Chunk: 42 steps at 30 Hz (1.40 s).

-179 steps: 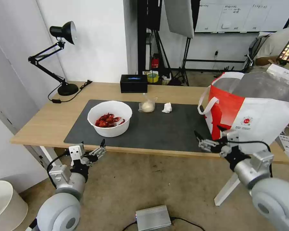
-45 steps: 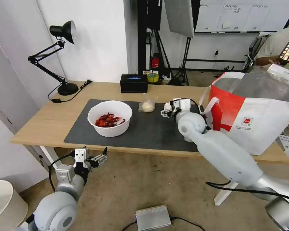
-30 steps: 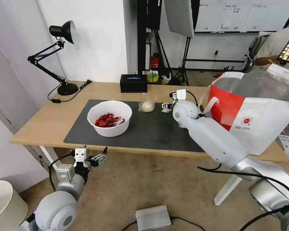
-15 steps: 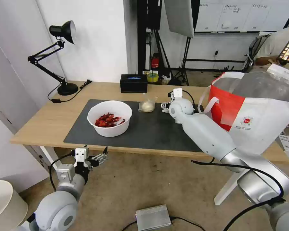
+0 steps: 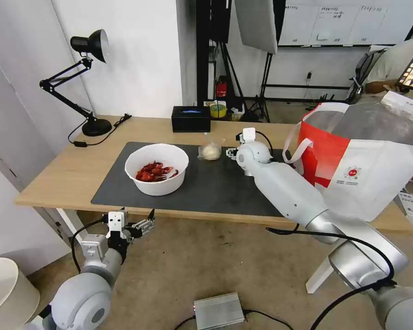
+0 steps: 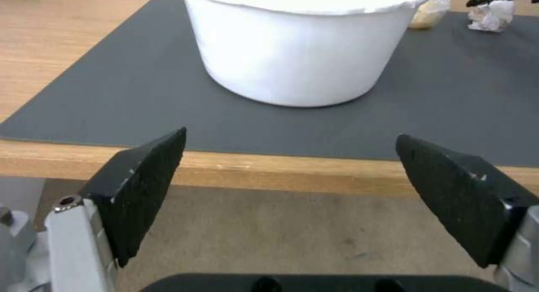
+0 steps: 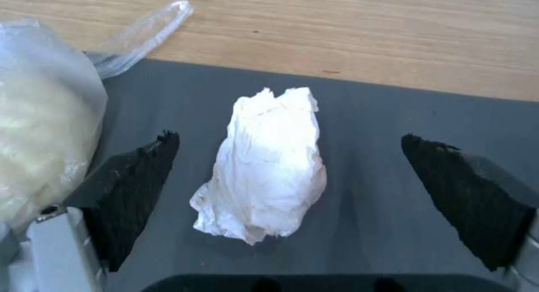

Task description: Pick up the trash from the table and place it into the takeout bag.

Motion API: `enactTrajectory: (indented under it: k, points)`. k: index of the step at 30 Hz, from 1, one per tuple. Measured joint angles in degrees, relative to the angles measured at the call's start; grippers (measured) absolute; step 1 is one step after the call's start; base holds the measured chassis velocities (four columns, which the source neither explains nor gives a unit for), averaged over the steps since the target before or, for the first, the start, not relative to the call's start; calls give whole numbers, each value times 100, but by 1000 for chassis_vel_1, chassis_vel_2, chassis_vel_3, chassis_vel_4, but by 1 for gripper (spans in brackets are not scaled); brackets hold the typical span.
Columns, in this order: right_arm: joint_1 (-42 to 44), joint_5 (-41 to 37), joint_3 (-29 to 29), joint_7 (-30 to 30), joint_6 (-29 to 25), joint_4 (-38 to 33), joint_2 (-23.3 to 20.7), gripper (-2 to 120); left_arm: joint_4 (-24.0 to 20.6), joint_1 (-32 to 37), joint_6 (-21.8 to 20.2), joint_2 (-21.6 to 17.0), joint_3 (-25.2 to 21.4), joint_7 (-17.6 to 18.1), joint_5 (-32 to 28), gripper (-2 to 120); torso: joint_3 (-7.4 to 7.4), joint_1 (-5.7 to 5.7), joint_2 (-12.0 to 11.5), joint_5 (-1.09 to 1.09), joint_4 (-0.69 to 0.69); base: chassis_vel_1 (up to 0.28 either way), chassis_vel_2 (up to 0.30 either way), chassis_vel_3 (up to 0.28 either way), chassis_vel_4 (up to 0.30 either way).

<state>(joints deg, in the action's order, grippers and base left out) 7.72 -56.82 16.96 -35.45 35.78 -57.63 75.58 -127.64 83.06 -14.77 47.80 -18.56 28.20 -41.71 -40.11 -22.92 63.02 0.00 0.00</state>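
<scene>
Your right end effector (image 7: 286, 157) sits low over the dark grey mat (image 5: 215, 185) at the far side of the worktop (image 5: 69, 174), its fingers (image 7: 134, 174) spread wide on either side of the crumpled white tissue (image 7: 264, 165), not touching it. The small clear bag (image 7: 45, 140) lies just beside one finger. The white bowl (image 5: 157, 168) of red shells stands on the mat, and the takeout bag (image 5: 367, 160) stands open at your right. Your left end effector (image 6: 289, 186) hangs spread just off the worktop's near edge, facing the bowl.

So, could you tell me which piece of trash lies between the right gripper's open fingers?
The crumpled tissue, lying on the mat between the right gripper fingers; the small bag sits just outside them.
</scene>
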Motion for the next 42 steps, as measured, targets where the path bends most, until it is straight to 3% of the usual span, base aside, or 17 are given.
enactTrajectory:
  k: [7, 14, 20, 21, 23, 24, 29, 33, 37, 42]
  points:
    - [-7, -34, -64, 9, 57, 176, 84, 80, -42, 22, 3, 41, -3, 0, 9, 100, 0, 0, 0, 0, 0, 0, 0, 0, 0]
    - [-9, -49, -85, -5, 95, 267, 120, 77, -89, 65, 5, 45, -43, 0, 13, 100, 0, 0, 0, 0, 0, 0, 0, 0, 0]
    - [-21, -51, -93, -11, 101, 318, 154, 64, -118, 84, 6, 39, -66, 3, 13, 100, 0, 0, 0, 0, 0, 0, 0, 0, 0]
    - [-21, -52, -94, -16, 102, 321, 158, 56, -121, 84, 7, 38, -67, 3, 13, 100, 0, 0, 0, 0, 0, 0, 0, 0, 0]
    - [-21, -52, -94, -19, 102, 323, 161, 54, -124, 84, 8, 38, -68, 4, 13, 100, 0, 0, 0, 0, 0, 0, 0, 0, 0]
    - [-21, -54, -95, -24, 103, 330, 165, 44, -127, 85, 8, 36, -69, 6, 13, 100, 0, 0, 0, 0, 0, 0, 0, 0, 0]
    - [-18, -64, -96, -47, 104, 338, 165, 28, -141, 88, 9, 33, -80, 11, 13, 100, 0, 0, 0, 0, 0, 0, 0, 0, 0]
    - [-12, -140, -99, -108, 105, 277, 121, 8, -147, 90, 9, 28, -85, 14, 13, 100, 0, 0, 0, 0, 0, 0, 0, 0, 0]
    - [3, -205, -140, -147, 105, 150, 52, 0, -147, 87, 9, 31, -77, 17, 13, 100, 0, 0, 0, 0, 0, 0, 0, 0, 0]
    - [48, -327, -190, -226, 105, -121, -80, 0, -147, 83, 9, 45, -65, 19, 13, 100, 0, 0, 0, 1, 0, 0, 0, 0, 0]
